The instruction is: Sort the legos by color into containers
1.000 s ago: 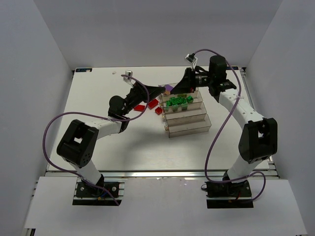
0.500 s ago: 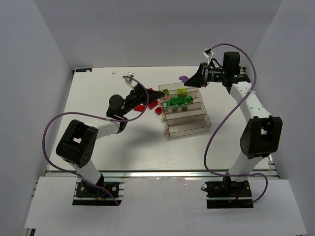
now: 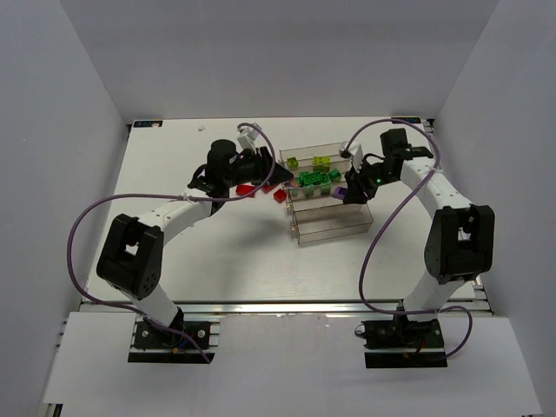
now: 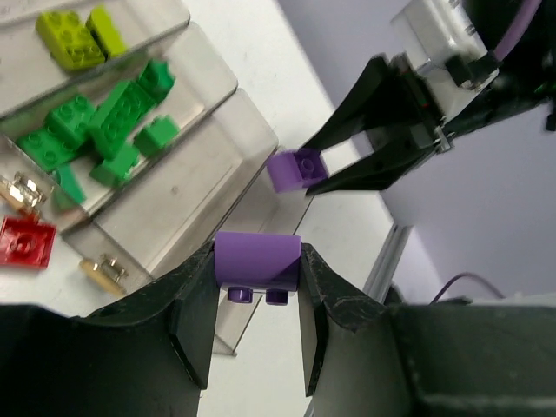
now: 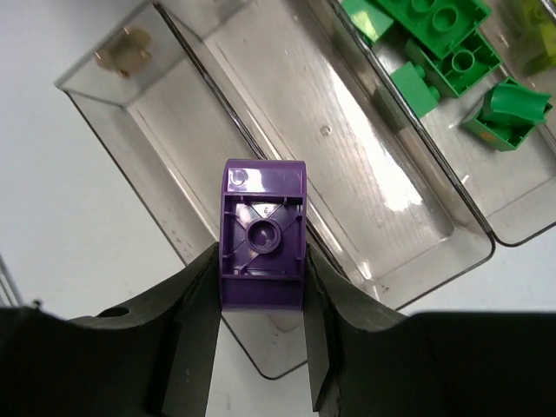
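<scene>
End tray (image 4: pixel 149 14): yellow-green legos (image 4: pixel 71 39); next tray (image 4: pixel 205 75): green legos (image 4: pixel 97 122).

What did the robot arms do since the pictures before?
The right gripper carried its purple brick from the far end of the row round to the near side. It now holds the brick above the empty trays. The left arm lowered its gripper, which stayed by the row's left end, gripping a second purple brick. The green bricks and red bricks stayed put.
</scene>
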